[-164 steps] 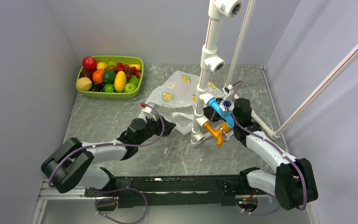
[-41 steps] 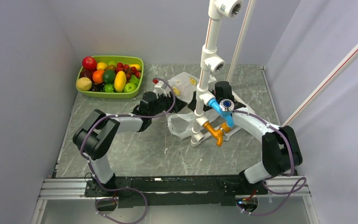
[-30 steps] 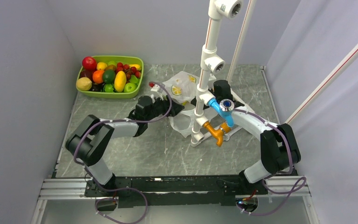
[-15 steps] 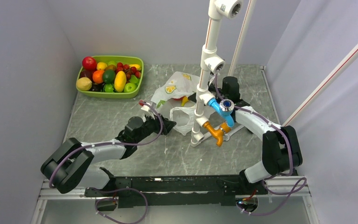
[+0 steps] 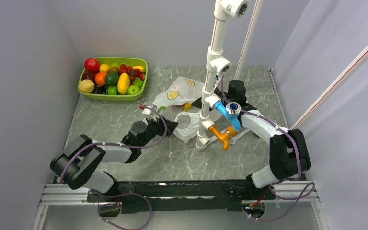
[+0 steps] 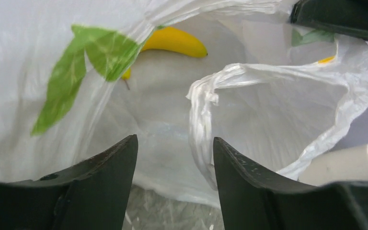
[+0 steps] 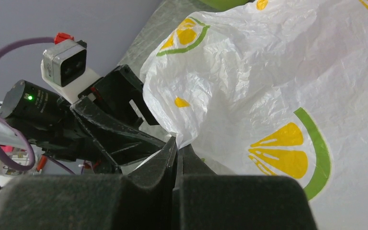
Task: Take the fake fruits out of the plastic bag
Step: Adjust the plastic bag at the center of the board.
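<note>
- Left gripper (image 6: 175, 143) has drawn back toward 6 o'clock, jaws apart at the mouth of the crinkled plastic bag (image 6: 268, 110).
- Right gripper (image 7: 175, 143), at the bag's 3 o'clock, is clamped on its thin film.
- Smooth curved banana (image 6: 175, 40) lies inside.

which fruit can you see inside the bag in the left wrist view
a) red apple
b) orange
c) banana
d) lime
c: a yellow banana lies inside the plastic bag, seen through its mouth just past the open left tool; no other fruit shows in that view.
</note>
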Tool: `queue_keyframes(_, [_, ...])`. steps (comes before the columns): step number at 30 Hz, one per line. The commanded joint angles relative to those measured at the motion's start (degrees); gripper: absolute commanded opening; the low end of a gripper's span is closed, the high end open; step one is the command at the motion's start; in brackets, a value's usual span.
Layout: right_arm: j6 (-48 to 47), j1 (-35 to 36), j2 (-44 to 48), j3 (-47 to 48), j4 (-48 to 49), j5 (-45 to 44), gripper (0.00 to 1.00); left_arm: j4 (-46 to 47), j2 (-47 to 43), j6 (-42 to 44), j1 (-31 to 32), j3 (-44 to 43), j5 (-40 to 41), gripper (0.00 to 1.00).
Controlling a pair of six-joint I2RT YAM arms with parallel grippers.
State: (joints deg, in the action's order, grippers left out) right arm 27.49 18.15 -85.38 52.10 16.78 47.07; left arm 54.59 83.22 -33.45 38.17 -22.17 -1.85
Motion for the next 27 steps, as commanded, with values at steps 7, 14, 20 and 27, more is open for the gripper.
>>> queue_keyframes(7, [-0.1, -0.7, 0.6, 1.5, 3.6, 2.0, 0.0, 0.2, -18.3, 0.5, -3.1, 10.1, -14.6, 0.71])
queue_keyframes(14, [0.0, -0.8, 0.9, 1.4, 3.8, 2.0, 0.0, -9.1, -26.2, 5.5, -3.6, 12.5, -13.8, 0.75])
queue_keyframes(20, [-0.2, -0.9, 1.3, 1.7, 3.2, 1.8, 0.0, -14.2, -26.3, 5.4, -3.9, 11.3, -7.7, 0.7])
queue_keyframes(27, [0.2, -0.8, 1.2, 1.9, 3.5, 2.1, 0.0, -7.7, -10.1, 5.6, -3.5, 2.7, -7.6, 0.42])
